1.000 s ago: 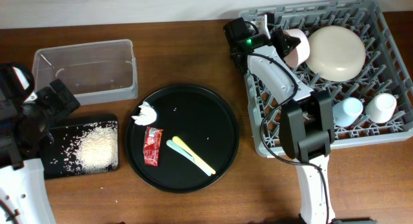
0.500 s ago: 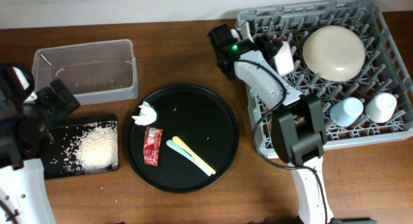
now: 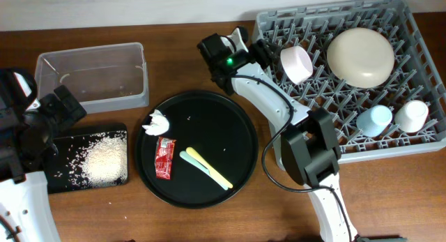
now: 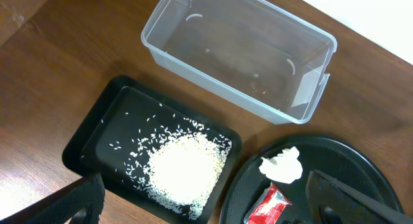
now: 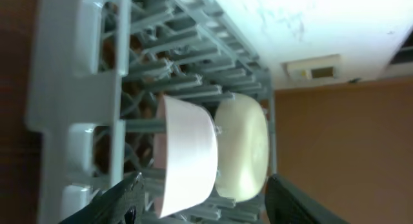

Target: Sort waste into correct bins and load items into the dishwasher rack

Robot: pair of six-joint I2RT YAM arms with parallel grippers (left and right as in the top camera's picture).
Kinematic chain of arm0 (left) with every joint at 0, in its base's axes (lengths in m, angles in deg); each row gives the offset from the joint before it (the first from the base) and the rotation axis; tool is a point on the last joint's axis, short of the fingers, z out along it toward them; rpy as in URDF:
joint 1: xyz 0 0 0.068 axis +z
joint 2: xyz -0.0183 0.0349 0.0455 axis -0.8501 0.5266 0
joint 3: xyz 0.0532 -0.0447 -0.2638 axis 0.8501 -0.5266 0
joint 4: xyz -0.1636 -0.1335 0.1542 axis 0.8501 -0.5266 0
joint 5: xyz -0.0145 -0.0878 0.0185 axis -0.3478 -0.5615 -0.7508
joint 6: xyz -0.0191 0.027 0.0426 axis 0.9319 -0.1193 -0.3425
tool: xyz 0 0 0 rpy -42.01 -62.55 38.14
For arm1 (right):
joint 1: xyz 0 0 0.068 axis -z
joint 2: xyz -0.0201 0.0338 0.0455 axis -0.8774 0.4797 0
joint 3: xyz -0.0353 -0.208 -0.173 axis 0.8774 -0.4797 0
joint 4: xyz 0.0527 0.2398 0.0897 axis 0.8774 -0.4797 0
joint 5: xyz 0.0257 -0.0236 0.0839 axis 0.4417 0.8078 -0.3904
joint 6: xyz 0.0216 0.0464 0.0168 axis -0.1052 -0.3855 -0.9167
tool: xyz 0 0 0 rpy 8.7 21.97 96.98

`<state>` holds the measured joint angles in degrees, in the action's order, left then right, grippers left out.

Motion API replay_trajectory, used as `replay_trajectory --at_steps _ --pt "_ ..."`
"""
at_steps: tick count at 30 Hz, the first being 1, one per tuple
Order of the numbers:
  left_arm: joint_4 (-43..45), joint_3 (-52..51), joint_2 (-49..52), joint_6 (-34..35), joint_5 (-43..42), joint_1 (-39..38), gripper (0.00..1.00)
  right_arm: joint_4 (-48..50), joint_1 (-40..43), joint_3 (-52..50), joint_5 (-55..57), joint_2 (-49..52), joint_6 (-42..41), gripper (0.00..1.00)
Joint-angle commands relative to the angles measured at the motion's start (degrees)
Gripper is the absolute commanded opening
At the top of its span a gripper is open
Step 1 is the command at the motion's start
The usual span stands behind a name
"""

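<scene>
My right gripper is open at the grey dishwasher rack's left edge. The pinkish-white bowl stands on its side among the pegs just ahead of the fingers, released. The cream plate, blue cup and white cup sit in the rack. On the round black tray lie a tissue, a red sachet and the yellow and green utensils. My left gripper hangs open above the rice.
The rice fills a shallow black tray at the left. Behind it stands a clear tub holding only a few crumbs. Bare wood runs between the round tray and the rack, and along the table's front edge.
My right gripper opened, let go of the bowl and pulled back left out of the rack. The bowl stays on its side among the pegs. The left arm has not moved.
</scene>
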<state>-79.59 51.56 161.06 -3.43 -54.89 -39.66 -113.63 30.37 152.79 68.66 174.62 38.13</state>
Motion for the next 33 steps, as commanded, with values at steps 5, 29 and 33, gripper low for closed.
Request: replay_trajectory --at_steps 5,29,33 --pt "0.0 0.7 -0.1 0.5 0.0 0.4 0.99 -23.3 9.0 21.2 -35.6 -2.5 -19.7 0.38" --pt "0.0 0.7 -0.1 0.5 0.0 0.4 0.99 -42.2 24.2 41.0 -68.7 -0.9 -14.7 0.15" --pt "0.0 0.7 -0.1 0.5 0.0 0.4 0.99 -40.6 26.7 35.0 -68.7 0.8 -16.3 0.04"
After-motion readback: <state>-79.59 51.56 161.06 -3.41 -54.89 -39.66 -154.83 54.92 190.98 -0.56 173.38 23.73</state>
